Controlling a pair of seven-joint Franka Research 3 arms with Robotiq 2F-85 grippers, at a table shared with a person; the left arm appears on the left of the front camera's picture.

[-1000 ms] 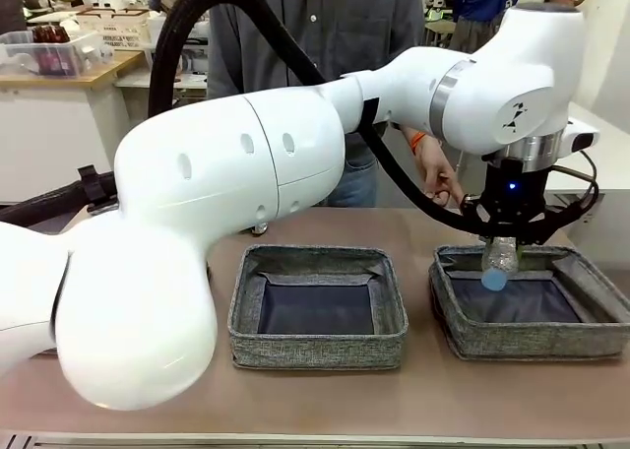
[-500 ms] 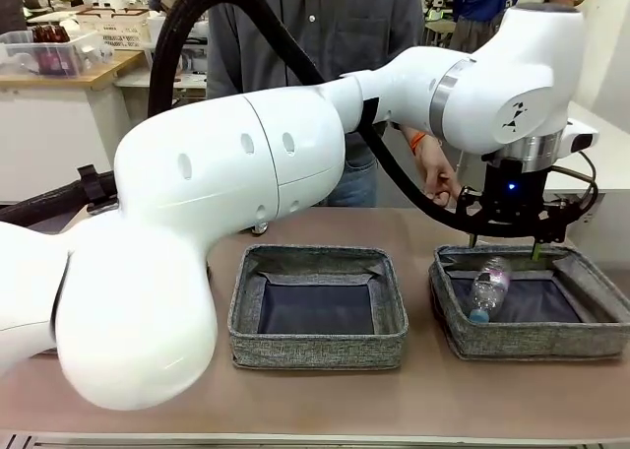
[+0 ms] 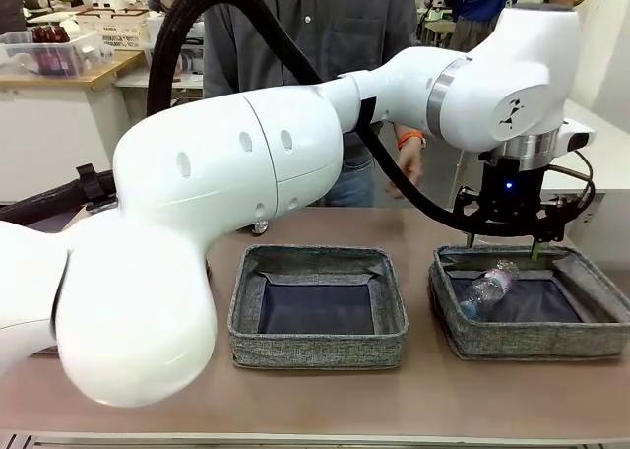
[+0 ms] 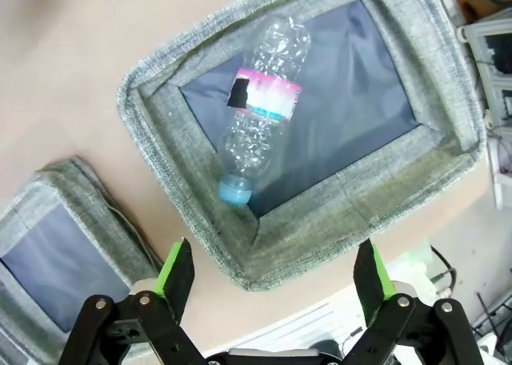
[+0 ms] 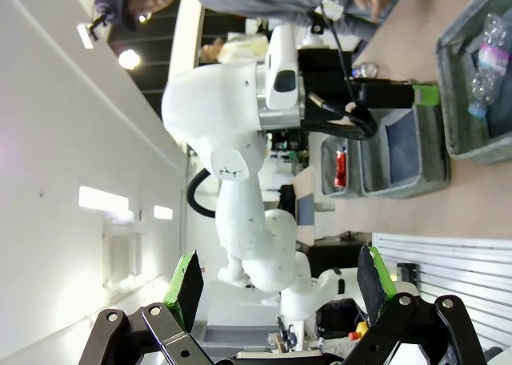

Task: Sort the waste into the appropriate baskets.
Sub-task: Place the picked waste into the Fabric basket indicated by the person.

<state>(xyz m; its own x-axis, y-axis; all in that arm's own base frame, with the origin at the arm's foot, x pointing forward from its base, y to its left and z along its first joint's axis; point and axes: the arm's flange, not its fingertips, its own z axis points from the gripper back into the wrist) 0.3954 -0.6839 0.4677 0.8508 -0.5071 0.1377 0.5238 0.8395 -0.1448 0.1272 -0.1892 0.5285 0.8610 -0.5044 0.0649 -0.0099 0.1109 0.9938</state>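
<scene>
overhead, the left gripper hung just above the right-hand basket, its jaws spread wide and holding nothing. the left arm reached across the middle of the table to that spot. in the left wrist view the green pads stood well apart, and past them the clear plastic bottle lay on its side on the basket's dark floor. it had a pink and white label around its middle and a light blue cap. the cap end pointed toward the wall nearest the gripper and sat close to a corner of the floor. neither finger touched the bottle. from the front it lay slanted, in the left part of that basket. the middle basket sat beside it on the table, with a strip of tabletop between the two.

the right gripper was likewise open, its green-padded fingers wide apart and empty. its wrist view, rolled on its side, took in three baskets in a row: the bottle lay in the one at one end, and a red can showed inside the basket at the other end. whether the can stood or lay could not be told. behind the table stood a person, one hand with an orange wristband held in the air behind the left arm, well above the tabletop.
</scene>
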